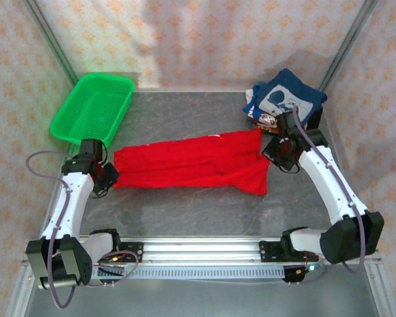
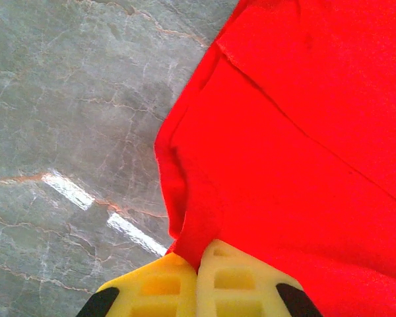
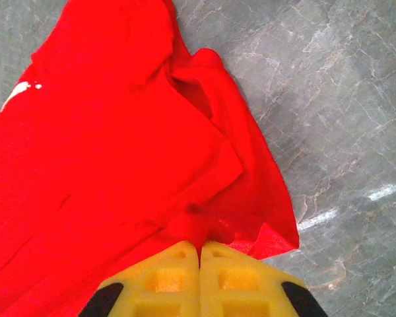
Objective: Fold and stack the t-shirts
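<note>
Seen from the top camera, the red t-shirt (image 1: 191, 162) was held up, stretched in a long band above the middle of the grey marbled surface (image 1: 185, 214), between the two arms. The left claw (image 1: 107, 177) sat at its left end and the right claw (image 1: 277, 150) at its right end, each touching the cloth. A green basket (image 1: 92, 105) stood at the far left corner, apart from the shirt. At the far right corner a navy t-shirt (image 1: 287, 98) with a white print lay folded on top of other folded cloth. The print was too small to read.

The left wrist camera showed the grip, which the overhead view left unclear. The left claw's yellow fingers (image 2: 237, 284) were pressed together, pinching the red hem. The shirt spread up and to the right, with bare surface and light glints on the left.

In the right wrist camera, the right claw's fingers (image 3: 158, 281) were likewise clamped tight on a bunched fold of the red t-shirt. The cloth ran up and to the left, and a loose flap hung above the surface at the right. A small white mark (image 3: 23, 91) showed near the shirt's far edge, too little of it to read.
</note>
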